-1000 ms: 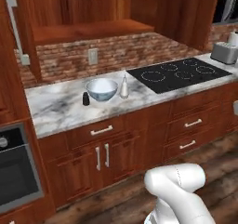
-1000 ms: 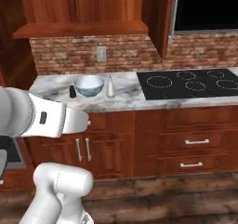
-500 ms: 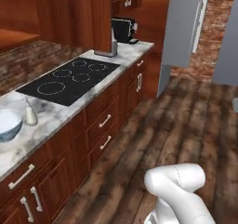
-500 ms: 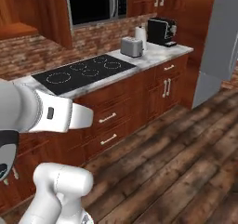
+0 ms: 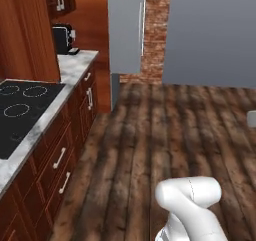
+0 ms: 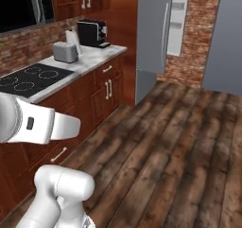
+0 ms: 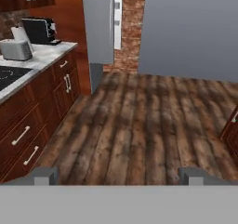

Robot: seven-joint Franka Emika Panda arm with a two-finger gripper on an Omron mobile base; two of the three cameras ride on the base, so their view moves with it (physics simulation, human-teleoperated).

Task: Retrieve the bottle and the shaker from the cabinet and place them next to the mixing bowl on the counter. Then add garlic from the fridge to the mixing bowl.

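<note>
The gripper (image 7: 118, 175) hangs empty over the wooden floor (image 7: 139, 125), its jaws spread wide. The grey fridge (image 6: 153, 30) stands open just past the end of the marble counter (image 6: 90, 61), beside a black coffee machine (image 6: 92, 33).

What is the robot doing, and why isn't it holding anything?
The robot is driving through the kitchen with nothing in its open gripper. A second ago it faced the bowl, bottle and shaker on the counter; now it has turned toward the tall grey fridge, whose door is open. Along the counter stand a black cooktop, a toaster and a coffee machine. It probably wants the garlic next.
</note>
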